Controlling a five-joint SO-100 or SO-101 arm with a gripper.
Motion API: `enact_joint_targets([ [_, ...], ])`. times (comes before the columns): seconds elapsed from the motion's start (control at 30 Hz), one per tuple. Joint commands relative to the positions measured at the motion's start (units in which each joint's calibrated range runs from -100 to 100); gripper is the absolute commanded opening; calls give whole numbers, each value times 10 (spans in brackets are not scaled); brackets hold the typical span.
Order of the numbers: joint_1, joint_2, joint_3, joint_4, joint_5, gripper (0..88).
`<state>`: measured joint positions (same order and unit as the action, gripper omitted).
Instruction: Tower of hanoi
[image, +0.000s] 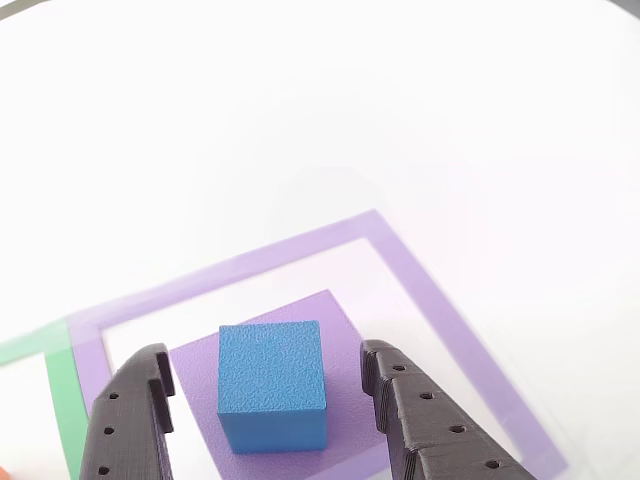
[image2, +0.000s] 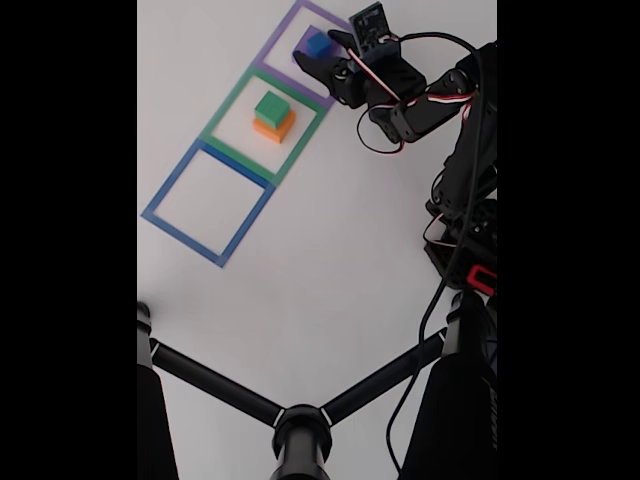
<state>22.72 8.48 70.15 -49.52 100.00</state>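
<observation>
Gripper (image: 268, 395): spread, fingers either side of the blue cube (image: 271, 385), not touching.
Blue cube: atop purple block (image: 345, 400).
Green block (image2: 271, 107): atop orange block (image2: 273, 127).

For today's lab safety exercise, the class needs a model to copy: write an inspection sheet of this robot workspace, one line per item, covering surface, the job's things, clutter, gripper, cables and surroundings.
Surface: white table, with purple outline, green outline and blue outline in a row in the fixed view.
Job's things: blue cube sits on the purple block inside the purple outline; green block sits on the orange block inside the green outline; the blue outline holds nothing.
Clutter: nothing seen.
Gripper: gripper open, fingers either side of the blue cube, not touching it.
Cables: red, white and black wires loop loosely along the arm.
Surroundings: black tripod legs in the foreground.
</observation>
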Motion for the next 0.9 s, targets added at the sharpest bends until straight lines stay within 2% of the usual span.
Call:
enact_joint_targets([
  [0.0,-7,-4,-15,-13,0,150],
  [0.4,-12,-4,-13,-13,0,47],
  [0.67,-25,-13,-17,-11,0,39],
  [0.87,-34,-111,-6,89,0,40],
])
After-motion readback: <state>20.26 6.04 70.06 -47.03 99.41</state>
